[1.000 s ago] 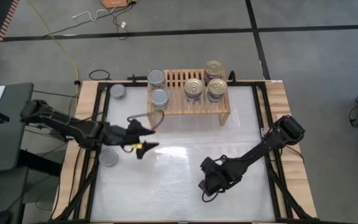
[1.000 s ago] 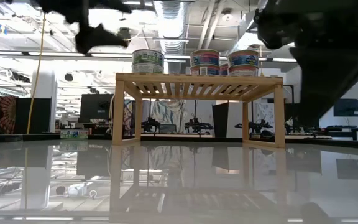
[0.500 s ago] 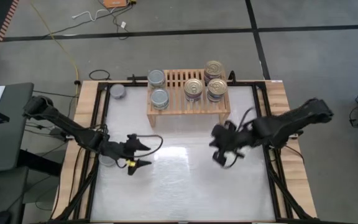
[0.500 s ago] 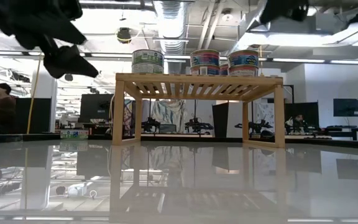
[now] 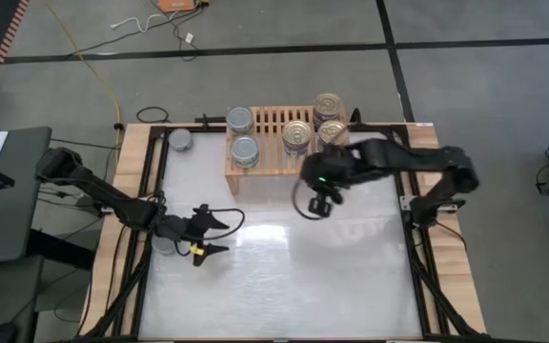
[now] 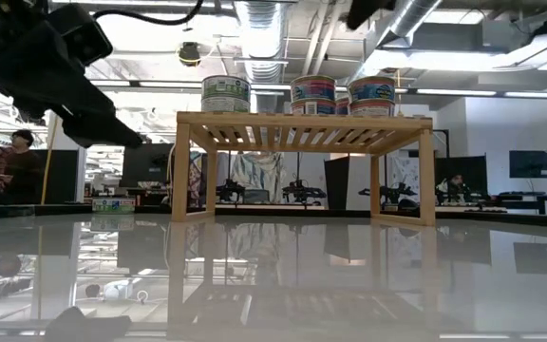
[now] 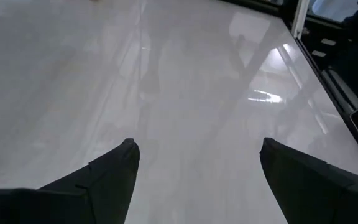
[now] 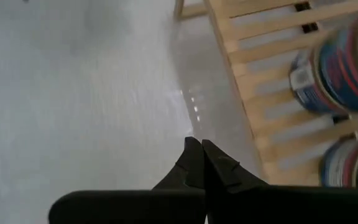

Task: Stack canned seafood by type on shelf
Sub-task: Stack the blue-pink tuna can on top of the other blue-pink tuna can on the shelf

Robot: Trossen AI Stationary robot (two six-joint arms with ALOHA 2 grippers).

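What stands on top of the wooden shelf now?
The shelf carries silver-topped cans toward its left end and gold-topped cans toward its right. The right arm hides part of the right end, so the full count is unclear.

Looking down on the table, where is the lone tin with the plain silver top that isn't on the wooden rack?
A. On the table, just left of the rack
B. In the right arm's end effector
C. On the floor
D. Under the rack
A: the high view shows the lone tin on the table left of the shelf, apart from it.
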